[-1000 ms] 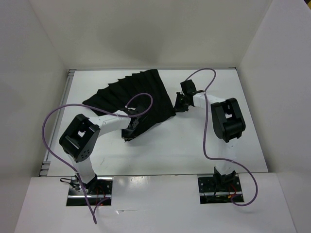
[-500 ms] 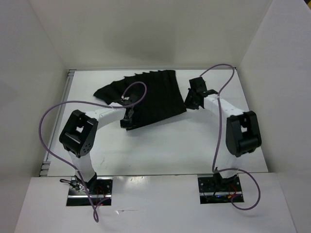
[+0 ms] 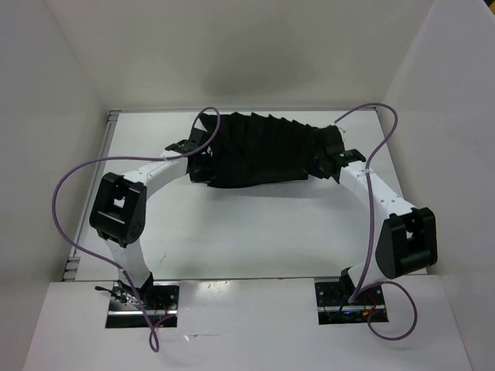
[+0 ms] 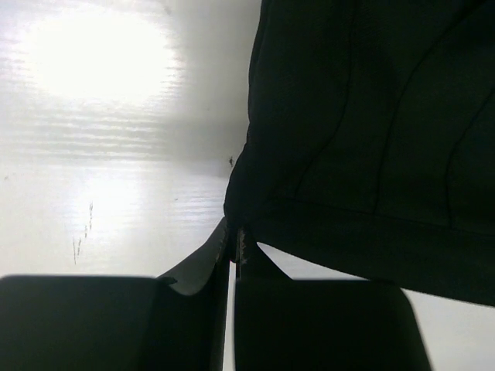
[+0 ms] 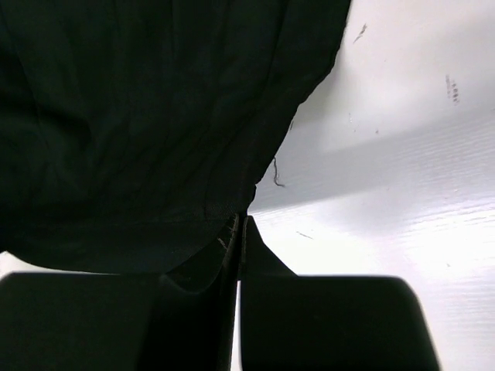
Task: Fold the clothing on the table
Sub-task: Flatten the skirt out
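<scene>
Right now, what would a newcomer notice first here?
The black pleated clothing, spread wide across the far middle of the white table. The left fingers pinch its left edge and the right fingers its right edge, both shut on the cloth. Purple cables loop high over each arm.

A robotics lab cell: white walls (image 3: 232,54) enclose a table (image 3: 255,232) bearing bolted arms (image 3: 387,201).

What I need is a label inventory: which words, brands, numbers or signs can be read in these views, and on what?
None can be read.
The pleated black fabric garment is plain; the flat white table shows only faint scuffs; any marking on the arms' metal base plates is too small to tell.
</scene>
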Controlling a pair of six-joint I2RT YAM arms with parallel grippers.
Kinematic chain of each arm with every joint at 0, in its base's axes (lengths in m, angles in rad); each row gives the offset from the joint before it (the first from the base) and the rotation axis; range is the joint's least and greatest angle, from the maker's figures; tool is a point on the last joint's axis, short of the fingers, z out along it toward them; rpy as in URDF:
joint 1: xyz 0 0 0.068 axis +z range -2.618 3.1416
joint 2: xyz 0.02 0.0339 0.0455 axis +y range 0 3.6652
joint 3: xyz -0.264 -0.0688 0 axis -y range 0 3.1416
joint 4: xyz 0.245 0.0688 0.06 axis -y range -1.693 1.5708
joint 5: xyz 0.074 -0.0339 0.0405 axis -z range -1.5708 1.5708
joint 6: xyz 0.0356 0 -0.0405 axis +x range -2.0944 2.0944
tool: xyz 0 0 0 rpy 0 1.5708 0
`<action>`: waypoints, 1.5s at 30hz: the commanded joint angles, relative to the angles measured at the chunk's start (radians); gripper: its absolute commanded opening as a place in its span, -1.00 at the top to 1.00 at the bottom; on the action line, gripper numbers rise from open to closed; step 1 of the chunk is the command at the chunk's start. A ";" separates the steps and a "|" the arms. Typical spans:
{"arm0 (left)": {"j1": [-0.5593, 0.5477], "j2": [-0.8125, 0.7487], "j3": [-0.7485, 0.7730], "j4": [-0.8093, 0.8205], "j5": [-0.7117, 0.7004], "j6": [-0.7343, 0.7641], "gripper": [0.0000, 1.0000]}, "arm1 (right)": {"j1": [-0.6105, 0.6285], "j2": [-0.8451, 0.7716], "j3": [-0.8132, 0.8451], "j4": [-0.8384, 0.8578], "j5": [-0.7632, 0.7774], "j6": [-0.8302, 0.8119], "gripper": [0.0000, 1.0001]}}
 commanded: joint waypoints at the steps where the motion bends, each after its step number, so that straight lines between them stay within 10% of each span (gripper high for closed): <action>1: 0.044 -0.011 0.090 0.043 0.094 0.065 1.00 | -0.018 -0.017 0.098 0.000 0.083 -0.049 1.00; 13: 0.152 0.038 0.737 0.083 0.341 0.153 1.00 | -0.036 0.080 0.623 0.009 0.219 -0.187 1.00; 34: 0.267 -0.746 0.152 0.105 0.720 0.107 1.00 | -0.036 -0.609 0.301 0.012 0.081 -0.301 1.00; 45: 0.278 -0.236 0.260 0.020 0.638 0.104 1.00 | -0.036 -0.149 0.414 0.064 -0.026 -0.244 1.00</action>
